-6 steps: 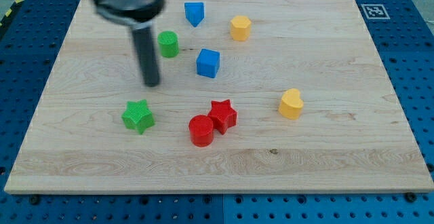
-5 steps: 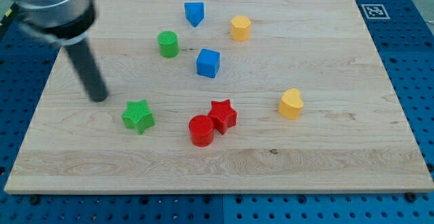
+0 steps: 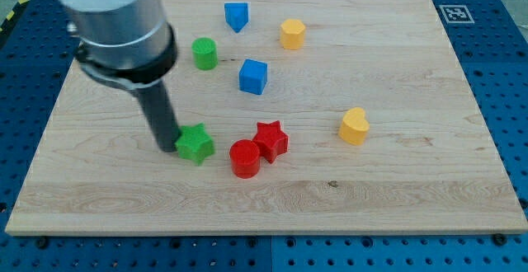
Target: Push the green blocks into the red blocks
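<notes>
A green star block [image 3: 195, 143] lies left of the board's middle, with my tip [image 3: 167, 147] touching its left side. A red cylinder [image 3: 244, 158] and a red star [image 3: 271, 140] sit touching each other just to the right of the green star, with a small gap between the green star and the red cylinder. A green cylinder [image 3: 205, 53] stands near the view's top, above and apart from them.
A blue cube [image 3: 253, 76] sits right of the green cylinder. A blue block [image 3: 236, 16] and a yellow block [image 3: 292, 34] are near the top edge. A yellow heart-shaped block [image 3: 354, 127] is at the right. The wooden board [image 3: 396, 198] rests on a blue pegboard.
My tip swung left, then came down and right against the green star. The green star has slid to the right, closer to the red cylinder.
</notes>
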